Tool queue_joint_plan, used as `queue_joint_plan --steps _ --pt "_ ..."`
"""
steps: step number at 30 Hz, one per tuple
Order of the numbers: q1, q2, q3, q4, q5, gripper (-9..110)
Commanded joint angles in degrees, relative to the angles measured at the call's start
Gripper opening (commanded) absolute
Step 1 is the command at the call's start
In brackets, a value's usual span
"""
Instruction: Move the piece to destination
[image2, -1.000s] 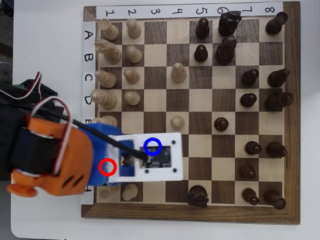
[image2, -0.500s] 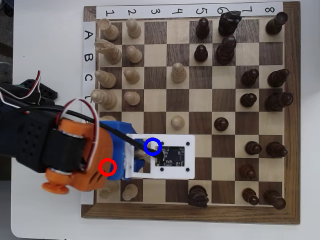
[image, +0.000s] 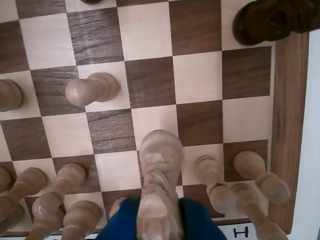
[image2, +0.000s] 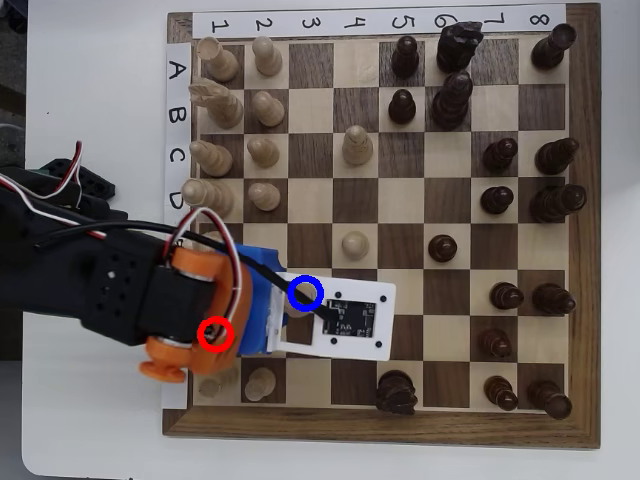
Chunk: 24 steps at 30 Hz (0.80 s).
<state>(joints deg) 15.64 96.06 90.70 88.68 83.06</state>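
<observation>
Over the lower left part of the walnut-and-maple chessboard (image2: 585, 250), as the overhead view shows it, our black and orange arm reaches in from the left with its blue gripper (image: 159, 212) hidden under a white camera plate (image2: 345, 318). From the wrist view we see the small pale cream wooden knight (image: 159, 175) clamped between the blue jaws at the bottom edge, its base pointing away from the lens toward the squares below. We judge it is held aloft rather than standing, though the close, blurred view makes that hard to confirm. The blue ring (image2: 305, 294) that marks the destination light square sits just at the plate's left edge, so the knight appears to be at or very near that square; the red ring (image2: 215, 334) lies over the arm's orange housing. We take the high grip on the head as a way to keep the base free for setting down between neighbours, since round-headed cream pawns (image: 92, 89) stand close by. No boxes, trays or bowls are in sight; the board alone carries the cream pieces on its left and the dark brown pieces (image2: 500, 200) on its right.
</observation>
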Motion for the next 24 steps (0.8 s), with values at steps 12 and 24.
queue_joint_plan --steps 12,24 --pt "-1.9 -1.6 6.8 -12.0 3.2 0" --pt "-2.3 -3.6 6.9 -14.4 3.5 0"
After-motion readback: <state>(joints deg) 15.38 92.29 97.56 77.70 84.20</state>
